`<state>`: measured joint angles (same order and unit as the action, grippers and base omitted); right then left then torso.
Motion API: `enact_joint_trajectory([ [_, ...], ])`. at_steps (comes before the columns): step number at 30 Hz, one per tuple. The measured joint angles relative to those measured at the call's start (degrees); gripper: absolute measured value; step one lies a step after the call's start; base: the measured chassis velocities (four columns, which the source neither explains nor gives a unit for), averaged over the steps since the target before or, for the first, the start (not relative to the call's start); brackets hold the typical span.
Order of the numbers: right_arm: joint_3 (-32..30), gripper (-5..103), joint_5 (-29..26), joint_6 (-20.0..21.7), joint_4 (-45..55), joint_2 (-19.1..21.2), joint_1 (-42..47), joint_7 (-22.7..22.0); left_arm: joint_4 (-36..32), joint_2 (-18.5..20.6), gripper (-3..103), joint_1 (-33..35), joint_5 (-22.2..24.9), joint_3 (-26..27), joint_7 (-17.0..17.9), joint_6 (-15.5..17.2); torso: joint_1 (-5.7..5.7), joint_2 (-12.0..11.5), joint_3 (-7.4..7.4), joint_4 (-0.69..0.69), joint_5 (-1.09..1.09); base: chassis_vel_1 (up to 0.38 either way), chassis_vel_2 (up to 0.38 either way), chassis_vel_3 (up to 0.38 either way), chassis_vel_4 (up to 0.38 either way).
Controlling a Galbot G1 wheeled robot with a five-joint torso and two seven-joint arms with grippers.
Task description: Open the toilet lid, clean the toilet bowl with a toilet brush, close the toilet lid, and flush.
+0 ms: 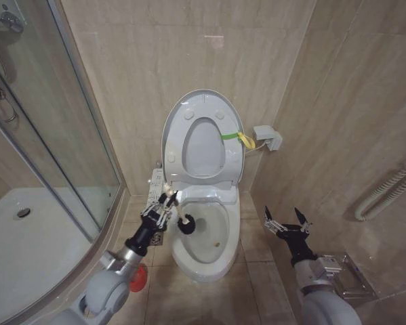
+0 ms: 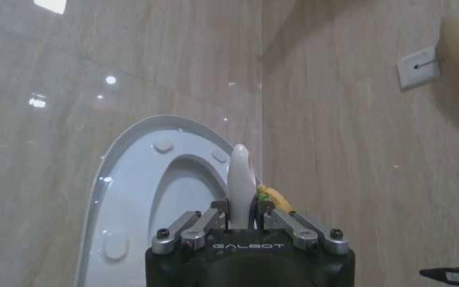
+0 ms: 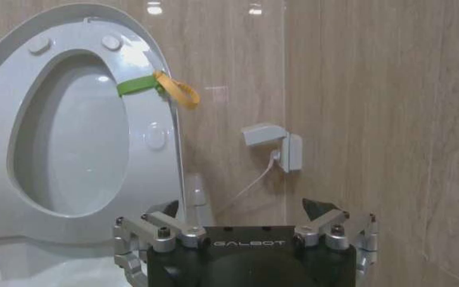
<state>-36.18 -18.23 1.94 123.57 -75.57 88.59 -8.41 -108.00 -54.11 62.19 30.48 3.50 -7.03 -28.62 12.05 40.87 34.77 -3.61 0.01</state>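
The toilet lid [image 1: 201, 99] stands raised against the back wall, with the seat ring up against it and a green-yellow band [image 1: 231, 135] on its right side. Below it the white toilet bowl [image 1: 209, 261] lies uncovered. My left gripper [image 1: 167, 202] is shut on the pale handle [image 2: 240, 170] of the toilet brush. Its dark head [image 1: 186, 224] hangs inside the bowl by the left rim. The left gripper [image 2: 241, 209] faces the raised lid [image 2: 122, 179]. To the right of the bowl my right gripper [image 1: 286, 221] hovers open and holds nothing. Its wrist view shows the right gripper [image 3: 241, 209] and the lid [image 3: 74, 137].
A curved glass shower screen [image 1: 60, 135] and a white tray [image 1: 33, 237] fill the left. A red holder cup [image 1: 139, 277] sits on the floor by my left arm. A wall socket [image 1: 268, 137], a ribbed hose [image 1: 386, 189] and a metal wall fitting [image 1: 352, 274] are on the right.
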Motion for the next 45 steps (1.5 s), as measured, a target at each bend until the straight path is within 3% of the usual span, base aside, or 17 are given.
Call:
enact_joint_trajectory([
  [3,0.00,100,0.00,0.00,0.00,0.00,0.00,0.00,5.17,-0.77,21,-5.03,0.25,-3.84,0.14,-0.58,0.00,0.00,0.00,0.01,0.00,0.000,0.000,0.000,0.000],
  [12,0.00,100,0.00,0.00,0.00,0.00,0.00,0.00,15.85,-3.83,21,-11.97,0.28,-8.85,0.34,-2.24,0.00,0.00,0.00,0.02,-0.01,0.000,0.000,0.000,0.000],
  [22,-0.01,100,0.00,0.00,0.00,0.00,0.00,0.00,27.97,-11.28,21,-19.26,0.02,-16.50,-0.14,-4.19,0.00,0.00,0.00,0.01,0.01,0.000,0.000,0.000,0.000],
  [32,-0.01,100,0.00,0.00,0.00,0.00,0.00,-0.01,35.58,-14.51,21,-21.25,-1.66,-20.37,-0.63,-4.89,0.00,0.00,0.00,0.02,0.00,0.000,0.000,0.000,0.000],
  [45,0.00,100,0.00,0.00,0.00,0.00,0.00,-0.01,42.83,-16.27,21,-21.37,-3.73,-21.03,-1.88,-6.76,-0.01,0.00,-0.01,0.02,0.00,0.000,0.000,0.000,0.000],
])
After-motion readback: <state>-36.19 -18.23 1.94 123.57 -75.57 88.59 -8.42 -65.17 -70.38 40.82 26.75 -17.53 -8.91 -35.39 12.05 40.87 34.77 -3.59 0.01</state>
